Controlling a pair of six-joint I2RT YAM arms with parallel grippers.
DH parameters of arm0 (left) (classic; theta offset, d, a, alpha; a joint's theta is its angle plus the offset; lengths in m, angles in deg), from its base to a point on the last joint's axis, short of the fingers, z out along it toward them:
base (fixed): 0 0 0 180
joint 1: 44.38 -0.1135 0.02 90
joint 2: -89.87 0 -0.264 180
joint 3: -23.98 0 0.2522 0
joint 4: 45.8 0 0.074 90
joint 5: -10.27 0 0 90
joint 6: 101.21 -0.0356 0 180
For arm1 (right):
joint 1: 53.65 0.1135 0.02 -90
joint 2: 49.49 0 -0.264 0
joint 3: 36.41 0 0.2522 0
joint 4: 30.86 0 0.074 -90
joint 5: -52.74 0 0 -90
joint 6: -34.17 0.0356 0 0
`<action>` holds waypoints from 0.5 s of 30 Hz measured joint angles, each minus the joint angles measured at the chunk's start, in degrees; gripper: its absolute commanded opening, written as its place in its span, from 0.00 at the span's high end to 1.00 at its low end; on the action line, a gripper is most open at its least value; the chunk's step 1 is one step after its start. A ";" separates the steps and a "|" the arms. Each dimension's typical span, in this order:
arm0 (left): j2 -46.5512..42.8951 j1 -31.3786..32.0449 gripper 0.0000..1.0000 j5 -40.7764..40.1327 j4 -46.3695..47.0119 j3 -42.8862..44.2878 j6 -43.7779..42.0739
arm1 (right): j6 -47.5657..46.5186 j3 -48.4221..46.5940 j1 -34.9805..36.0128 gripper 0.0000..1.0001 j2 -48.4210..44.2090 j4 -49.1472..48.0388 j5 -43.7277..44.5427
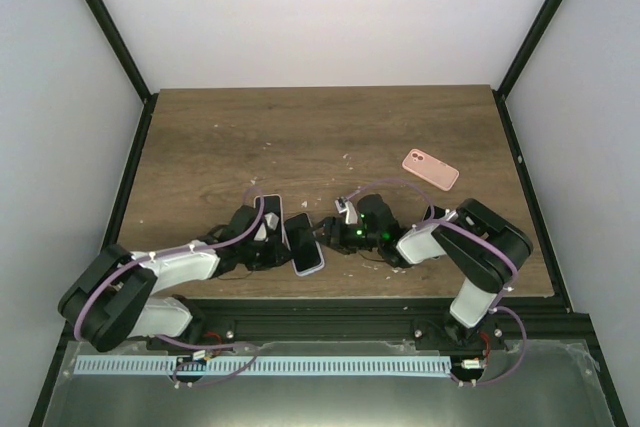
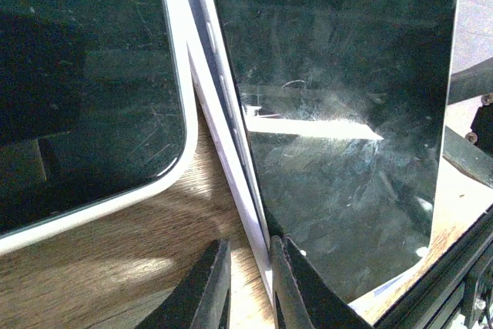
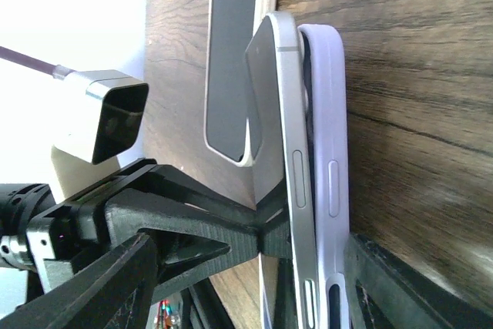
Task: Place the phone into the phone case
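Phone (image 3: 281,129) sat tilted, partly in the lilac case (image 3: 330,159), near the table's (image 1: 330,127) front edge between both arms. Left gripper (image 2: 248,283) pinched the phone's edge; right gripper (image 1: 322,231) beside the case, spread part open. Second phone (image 1: 271,217) just left. Pink phone (image 1: 430,169) lay far right. White walls; no writing readable.

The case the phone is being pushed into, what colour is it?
The phone case is pale lilac, clearest in the right wrist view.
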 measured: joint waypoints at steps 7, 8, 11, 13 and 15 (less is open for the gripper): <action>-0.87 0.00 0.78 -0.90 -1.29 0.13 -0.20 | 1.60 0.09 0.04 0.33 0.02 -3.54 -2.19; -0.94 0.00 0.78 -0.87 -1.38 0.13 -0.22 | 1.88 0.26 0.04 0.33 0.07 -4.17 -2.34; -1.18 0.00 0.78 -1.01 -1.64 0.13 -0.24 | 2.60 0.79 0.04 0.33 0.72 -6.54 -2.71; -1.31 0.00 0.78 -1.16 -1.86 0.13 -0.24 | 2.95 0.83 0.04 0.34 1.55 -7.65 -2.78; -1.51 0.00 0.78 -1.33 -2.05 0.13 -0.26 | 3.15 0.83 0.13 0.37 2.36 -8.46 -2.95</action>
